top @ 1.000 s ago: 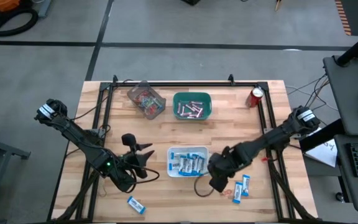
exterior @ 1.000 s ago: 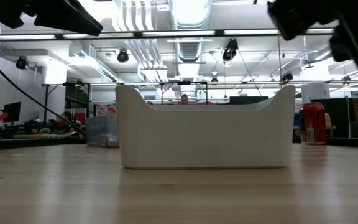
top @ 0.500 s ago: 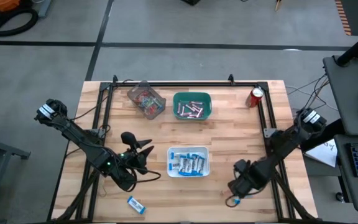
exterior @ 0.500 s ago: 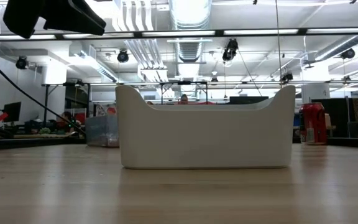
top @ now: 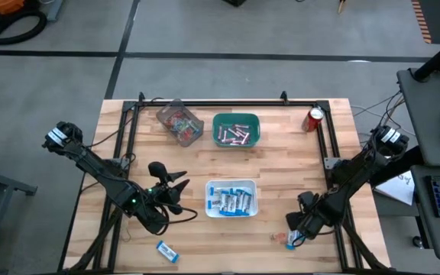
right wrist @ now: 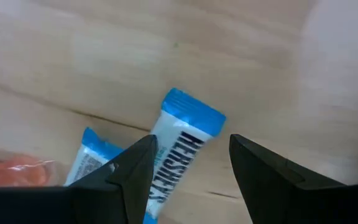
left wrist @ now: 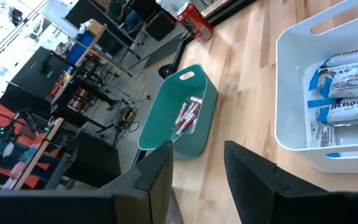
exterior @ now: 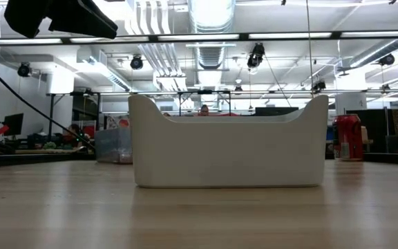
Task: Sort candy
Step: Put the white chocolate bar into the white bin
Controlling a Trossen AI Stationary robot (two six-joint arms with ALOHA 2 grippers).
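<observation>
1. A pale wooden table (top: 281, 164) with a black frame stands on a grey floor; the low view looks past it into a bright workshop with ceiling lights and shelving.
2. The right gripper (top: 295, 238) is down near the table's front right corner, its fingers (right wrist: 132, 171) spread apart and straddling a blue-and-white candy packet (right wrist: 178, 152) that lies flat on the wood; nothing is gripped.
3. Just beside that packet lies a second blue-and-white packet (right wrist: 91, 155), and next to that an orange-red wrapped piece (right wrist: 14, 171).
4. In the high view the same small cluster shows under and beside the gripper, with the orange-red piece on the side towards the table's middle.
5. The left gripper (top: 180, 195) hovers over the front left part of the table, fingers (left wrist: 253, 171) parted and empty, pointing towards the white bin (top: 253, 200).
6. The white bin sits at the table's centre front, between the two grippers, and holds a layer of blue-and-white packets (top: 229, 202).
7. Behind it, a green bin (top: 236, 118) holds slim pinkish-white sticks (top: 232, 134).
8. Left of the green bin, a clear box (top: 190, 121) holds small red-orange pieces.
9. One stray blue-and-white packet (top: 166, 250) lies near the front edge, below the left arm.
10. A red soda can (top: 315, 119) stands at the back right, well apart from the candy.
</observation>
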